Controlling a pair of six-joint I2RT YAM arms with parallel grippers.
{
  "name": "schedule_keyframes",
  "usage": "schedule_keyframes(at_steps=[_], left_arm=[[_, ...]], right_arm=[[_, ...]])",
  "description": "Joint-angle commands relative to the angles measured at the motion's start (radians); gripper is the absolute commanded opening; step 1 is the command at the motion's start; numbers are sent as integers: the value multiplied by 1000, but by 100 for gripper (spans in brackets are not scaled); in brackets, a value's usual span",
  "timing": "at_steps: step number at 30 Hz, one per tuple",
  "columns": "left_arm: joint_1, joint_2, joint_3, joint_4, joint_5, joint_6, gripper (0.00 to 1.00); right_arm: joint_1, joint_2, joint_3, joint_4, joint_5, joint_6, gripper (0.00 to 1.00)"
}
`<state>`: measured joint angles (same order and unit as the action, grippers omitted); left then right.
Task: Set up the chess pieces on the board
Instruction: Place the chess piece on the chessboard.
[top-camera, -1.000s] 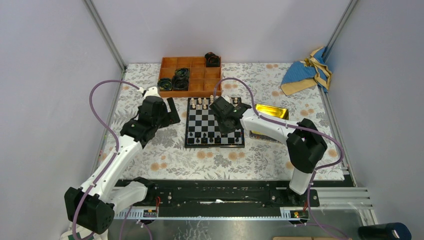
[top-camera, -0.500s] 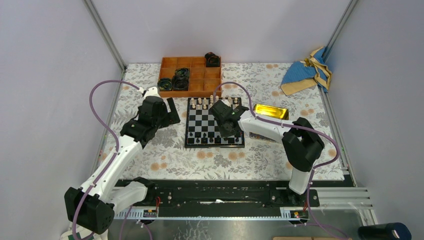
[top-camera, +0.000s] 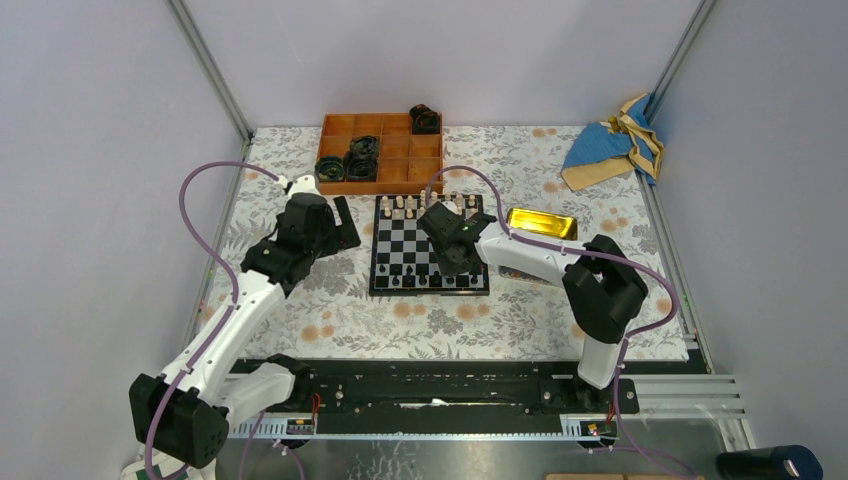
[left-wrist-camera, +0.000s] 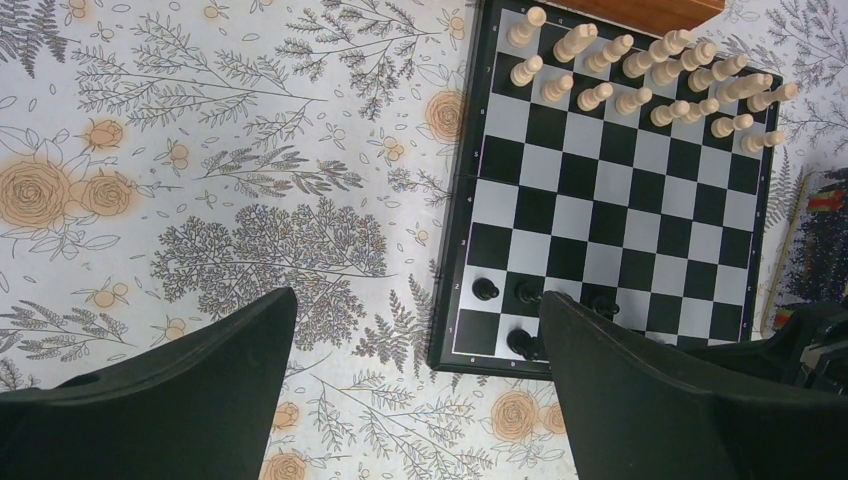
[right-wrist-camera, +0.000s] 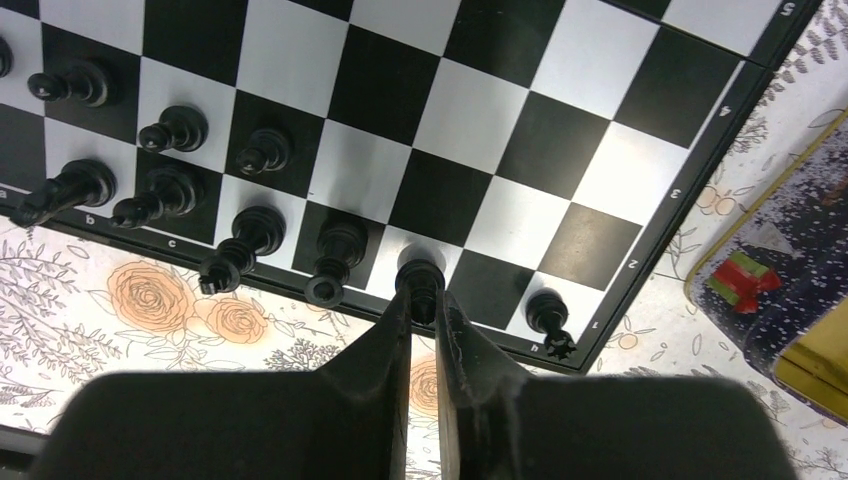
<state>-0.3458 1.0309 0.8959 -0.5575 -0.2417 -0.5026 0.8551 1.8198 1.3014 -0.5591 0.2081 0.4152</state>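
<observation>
Chessman (right-wrist-camera: 420, 275), black: tiny, light, rigid, probably slick. It stands in the board (right-wrist-camera: 480, 110) near-edge row. Your right gripper (right-wrist-camera: 422, 298) is clamped on its head; hold gently. Your left gripper (left-wrist-camera: 418, 300) is beside the board, jaws apart.

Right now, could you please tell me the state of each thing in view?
Left gripper, open, empty.
Right gripper, shut on black piece.
Board, flat, partly set.
Cream pieces, standing in two rows.
Orange tray, some compartments hold black coils.
Blue cloth, crumpled.

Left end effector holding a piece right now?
No, the left end effector is wide open and empty, hovering beside the board.
</observation>
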Motion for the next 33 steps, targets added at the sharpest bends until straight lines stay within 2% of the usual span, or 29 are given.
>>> schedule_keyframes(at_steps=[1,9,15,33], left_arm=[[7,-6,-14,34,14,-12,99],[7,-12,-20,36,16,-15,99],[7,-12,-23,36,17,-17,99],[7,-6,-31,41,25,-20,99]], right_arm=[[18,10,-2,23,-33,-4,0],[24,18,1,18,-31,-7,1],[23,18,-7,17,-20,-6,9],[23,16,-16,13,16,-21,10]])
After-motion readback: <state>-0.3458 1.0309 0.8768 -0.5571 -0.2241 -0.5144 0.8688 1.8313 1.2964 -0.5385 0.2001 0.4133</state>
